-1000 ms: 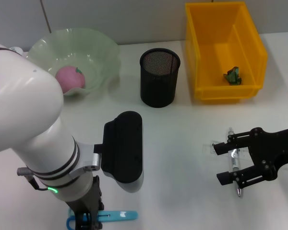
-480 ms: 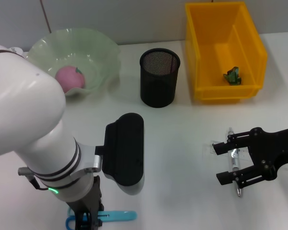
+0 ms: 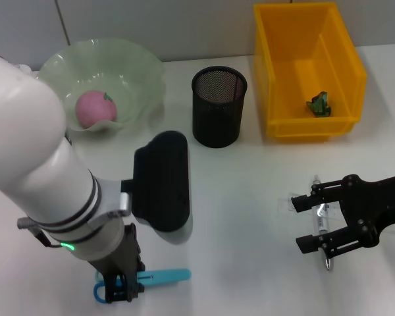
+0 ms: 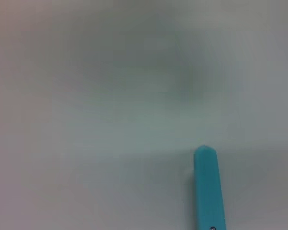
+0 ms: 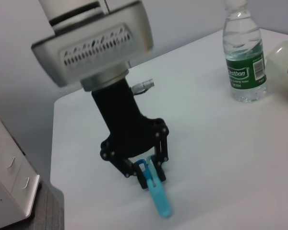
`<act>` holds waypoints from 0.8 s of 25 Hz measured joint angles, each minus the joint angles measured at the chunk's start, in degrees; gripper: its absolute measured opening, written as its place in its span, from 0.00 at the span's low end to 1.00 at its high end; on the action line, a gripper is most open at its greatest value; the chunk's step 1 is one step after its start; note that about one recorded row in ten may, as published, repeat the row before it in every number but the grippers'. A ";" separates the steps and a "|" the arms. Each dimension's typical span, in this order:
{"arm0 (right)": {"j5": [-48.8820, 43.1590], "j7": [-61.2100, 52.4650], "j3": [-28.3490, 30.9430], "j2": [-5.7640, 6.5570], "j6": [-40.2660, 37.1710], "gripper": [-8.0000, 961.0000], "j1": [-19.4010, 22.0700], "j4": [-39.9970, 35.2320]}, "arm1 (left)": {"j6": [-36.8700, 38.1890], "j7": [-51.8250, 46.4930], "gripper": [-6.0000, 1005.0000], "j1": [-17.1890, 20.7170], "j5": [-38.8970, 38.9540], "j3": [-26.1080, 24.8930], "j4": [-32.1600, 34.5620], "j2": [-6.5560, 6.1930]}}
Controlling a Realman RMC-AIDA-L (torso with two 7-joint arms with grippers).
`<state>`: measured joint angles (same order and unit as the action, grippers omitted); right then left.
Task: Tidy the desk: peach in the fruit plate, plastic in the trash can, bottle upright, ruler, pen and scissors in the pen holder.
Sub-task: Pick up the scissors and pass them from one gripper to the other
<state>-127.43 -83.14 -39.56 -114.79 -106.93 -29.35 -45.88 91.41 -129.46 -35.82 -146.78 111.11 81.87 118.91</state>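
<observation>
Head view: left claw (image 3: 122,289) is down at the near edge of the worktop (image 3: 243,197), fingers clamped on the handle end of the blue scissors (image 3: 159,277). Scissors' long axis runs across the view, blade end pointing toward the robot's right. Pen holder (image 3: 218,106) stands well beyond, farther from the robot and to the right; left arm is the nearer one to carry them. Right claw (image 3: 319,222) hovers with fingers apart, astride the pen (image 3: 320,220), not closed on it; ruler (image 3: 288,203) lies just beside. Peach (image 3: 95,108) sits in the fruit plate (image 3: 135,66); plastic (image 3: 319,104) lies in the yellow bin (image 3: 296,39).

Left wrist view: only the scissors' blunt tip (image 4: 209,187) shows above bare worktop.

Right wrist view: left claw (image 5: 146,175) grips the scissors' loop (image 5: 145,167); bottle (image 5: 245,60) stands upright, well apart.
</observation>
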 joint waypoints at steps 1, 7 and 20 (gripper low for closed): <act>0.00 0.00 0.01 0.00 0.04 0.82 0.00 0.00 | 0.20 0.00 0.25 0.09 0.02 -0.58 0.27 0.00; 0.00 0.00 0.50 0.00 0.17 0.83 0.02 0.04 | 0.87 -0.02 0.25 0.21 2.11 -6.51 0.50 0.06; 0.77 0.78 6.37 -1.15 0.48 0.83 0.89 0.69 | -1.44 2.80 0.25 3.63 19.34 -32.58 -3.37 -0.26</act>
<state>-126.67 -82.36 -33.19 -115.94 -106.45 -28.46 -45.19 89.96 -126.66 -32.19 -127.44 78.53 78.50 118.65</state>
